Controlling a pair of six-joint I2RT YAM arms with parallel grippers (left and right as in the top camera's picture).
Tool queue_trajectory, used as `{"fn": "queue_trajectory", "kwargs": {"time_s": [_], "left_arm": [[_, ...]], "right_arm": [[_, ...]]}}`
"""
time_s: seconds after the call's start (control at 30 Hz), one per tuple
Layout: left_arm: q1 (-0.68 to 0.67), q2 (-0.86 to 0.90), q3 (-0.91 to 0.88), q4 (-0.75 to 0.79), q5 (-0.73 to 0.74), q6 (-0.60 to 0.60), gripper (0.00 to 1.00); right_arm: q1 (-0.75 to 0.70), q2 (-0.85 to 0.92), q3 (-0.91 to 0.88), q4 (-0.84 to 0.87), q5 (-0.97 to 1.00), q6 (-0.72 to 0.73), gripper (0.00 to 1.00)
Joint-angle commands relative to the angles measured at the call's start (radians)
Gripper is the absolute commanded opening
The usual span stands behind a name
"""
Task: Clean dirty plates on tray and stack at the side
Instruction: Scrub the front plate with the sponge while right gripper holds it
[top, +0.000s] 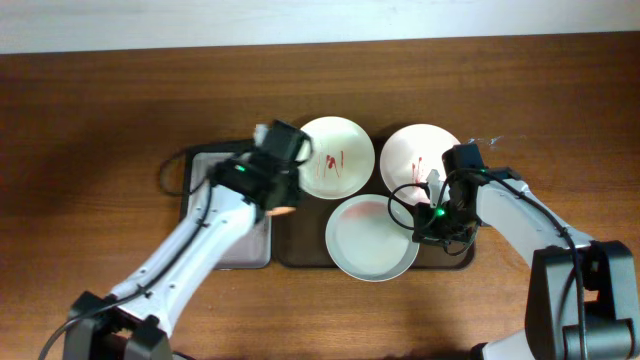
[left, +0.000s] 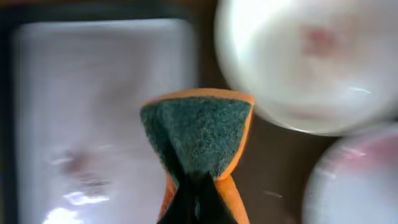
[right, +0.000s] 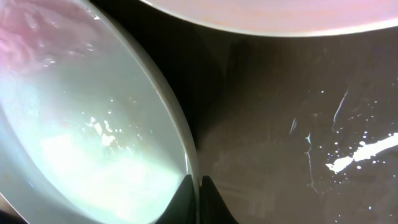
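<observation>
green-faced, orange-backed sponge (left: 198, 134) is pinched in the left gripper (left: 198, 186) over the small grey tray (left: 93, 81), probably about to be set down there. the right gripper (right: 199, 186) nips the rim of the pale green plate (top: 371, 237) on the brown tray (top: 300, 248), likely steadying it; the smeared pink plate (top: 418, 155) waits just behind

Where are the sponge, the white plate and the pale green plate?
sponge (left: 198, 134): left wrist view, green scouring face.
white plate (top: 337, 158): overhead view, its smeared middle.
pale green plate (top: 370, 238): overhead view, its middle.
</observation>
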Motion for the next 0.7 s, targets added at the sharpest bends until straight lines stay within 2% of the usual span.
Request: {"fn": "queue_trajectory", "kwargs": {"time_s": [0.0,0.07,0.17,0.33,0.47,0.5,0.53,0.6,0.67], "left_arm": [[0.099,0.020,-0.007,-0.020,-0.153,0.019,0.00],[0.139,0.063,-0.011,-0.015,-0.142,0.059,0.00],[0.161,0.165,-0.011,-0.003,-0.021,0.192,0.00],[0.161,0.291,-0.011,0.003,-0.020,0.197,0.00],[0.161,0.314,-0.011,0.011,0.005,0.337,0.00],[0.166,0.314,-0.011,0.011,0.002,0.345,0.23],[0.170,0.314,-0.011,0.011,0.002,0.344,0.34],[0.179,0.314,-0.011,0.011,0.001,0.333,0.39],[0.192,0.314,-0.011,0.012,0.001,0.258,0.43]], "right_arm": [[-0.005,0.010,0.015,0.000,0.005,0.000,0.04],[-0.005,0.010,0.015,-0.001,0.005,0.000,0.04],[-0.005,0.010,0.015,-0.001,0.005,0.000,0.04],[-0.005,0.010,0.015,-0.003,0.005,0.000,0.04],[-0.005,0.010,0.015,-0.003,0.005,0.000,0.04],[-0.005,0.010,0.015,-0.003,0.005,0.000,0.04],[-0.005,0.010,0.015,-0.003,0.005,0.000,0.04],[-0.005,0.010,0.015,-0.003,0.005,0.000,0.04],[-0.005,0.010,0.015,-0.003,0.005,0.000,0.04]]}}
